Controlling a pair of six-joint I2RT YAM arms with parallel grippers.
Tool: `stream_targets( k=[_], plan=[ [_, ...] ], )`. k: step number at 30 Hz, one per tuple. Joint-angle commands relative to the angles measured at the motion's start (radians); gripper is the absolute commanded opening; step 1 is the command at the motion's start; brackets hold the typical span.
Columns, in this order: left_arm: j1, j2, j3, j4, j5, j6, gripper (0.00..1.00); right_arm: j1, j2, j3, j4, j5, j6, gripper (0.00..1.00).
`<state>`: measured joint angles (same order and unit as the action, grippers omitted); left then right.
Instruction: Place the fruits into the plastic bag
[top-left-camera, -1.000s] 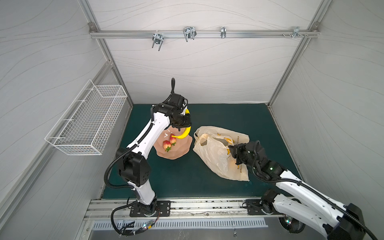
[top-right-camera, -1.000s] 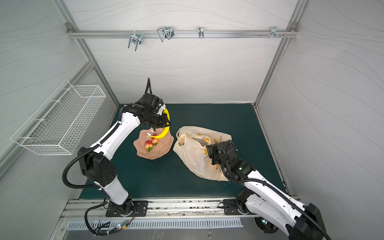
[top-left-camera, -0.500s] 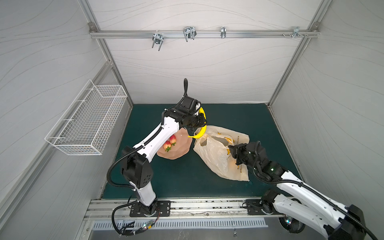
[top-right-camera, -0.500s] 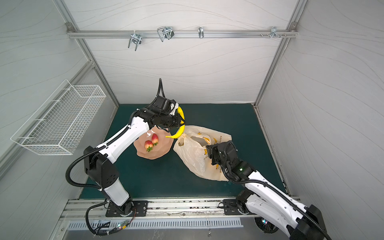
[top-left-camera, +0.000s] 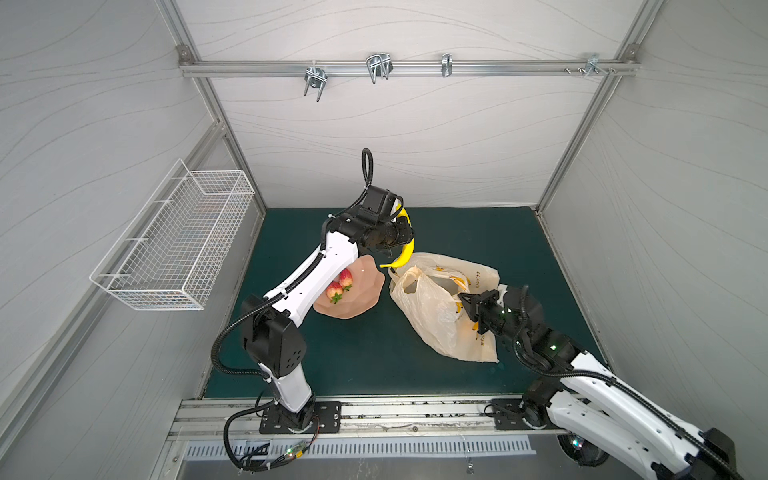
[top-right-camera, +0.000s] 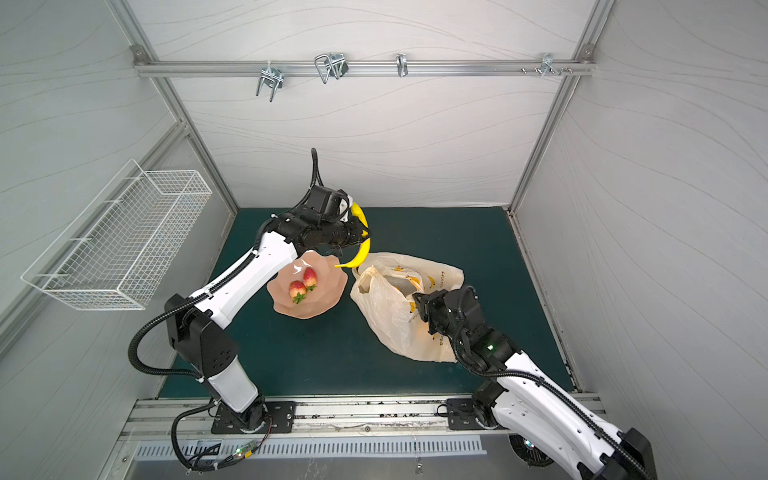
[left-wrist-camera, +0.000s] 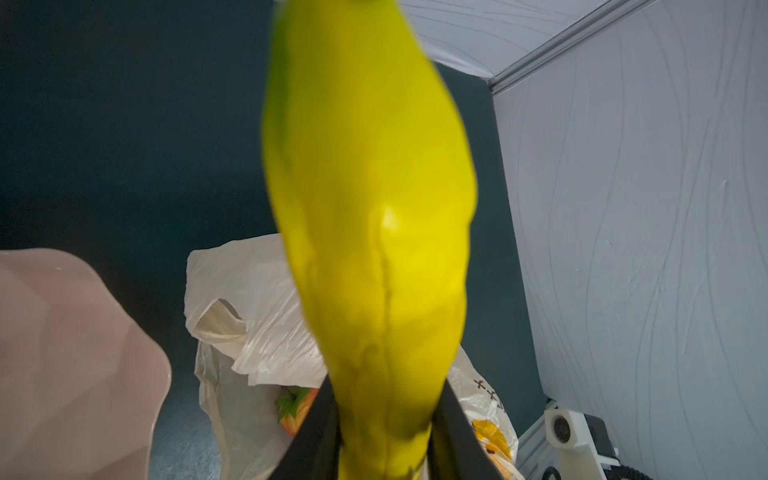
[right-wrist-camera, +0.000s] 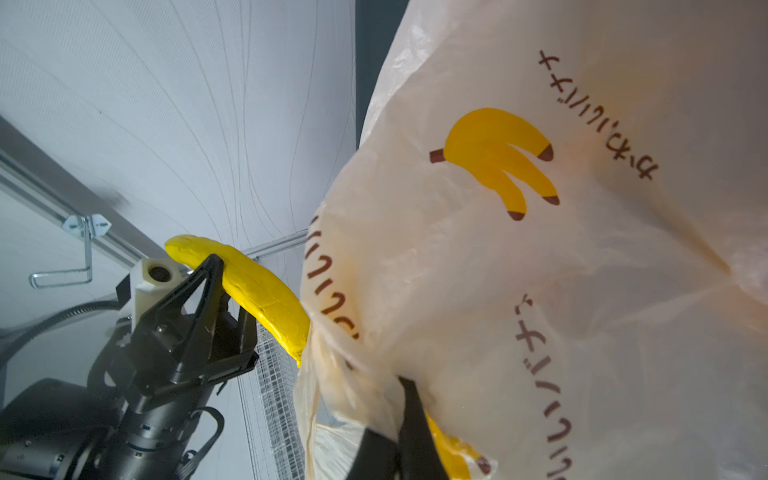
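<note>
Left gripper clamps the yellow banana just above the plastic bag rim; we see the right gripper pinched shut on its film. Only the left wrist view reveals a leafy fruit inside. A second ago, the banana hung over the dish.

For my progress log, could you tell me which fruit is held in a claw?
The yellow banana, gripped by the left claw; the two strawberries lie loose on the pink dish.

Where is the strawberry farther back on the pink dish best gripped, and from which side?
Rear strawberry: red body, from straight above; it lies flat in the dish, whose raised rim hampers side approaches. Probably keep clear of the other strawberry touching it.
</note>
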<state>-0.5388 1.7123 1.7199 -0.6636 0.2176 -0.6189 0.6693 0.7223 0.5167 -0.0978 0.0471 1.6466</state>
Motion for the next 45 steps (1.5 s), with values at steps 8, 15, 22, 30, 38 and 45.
stream_targets(
  k=[8,15,22,30,38,45],
  plan=[
    [-0.018,-0.117,-0.097,-0.027,-0.072,0.018,0.00,-0.117,0.161,0.358,-0.124,-0.326,-0.683,0.00],
    [0.011,-0.090,-0.063,-0.072,-0.155,0.008,0.00,-0.116,0.184,0.361,-0.128,-0.397,-0.767,0.00],
    [0.014,-0.054,-0.074,-0.106,-0.114,0.026,0.00,-0.117,0.148,0.300,-0.131,-0.390,-0.770,0.00],
    [-0.011,-0.088,-0.229,-0.181,-0.134,0.200,0.00,-0.116,0.127,0.298,-0.221,-0.396,-0.855,0.00],
    [0.019,-0.026,-0.161,-0.169,-0.228,0.204,0.00,-0.116,0.116,0.285,-0.260,-0.428,-0.899,0.00],
    [0.019,0.104,-0.027,-0.148,-0.148,0.256,0.00,-0.117,0.090,0.275,-0.281,-0.411,-0.896,0.00]
  ],
)
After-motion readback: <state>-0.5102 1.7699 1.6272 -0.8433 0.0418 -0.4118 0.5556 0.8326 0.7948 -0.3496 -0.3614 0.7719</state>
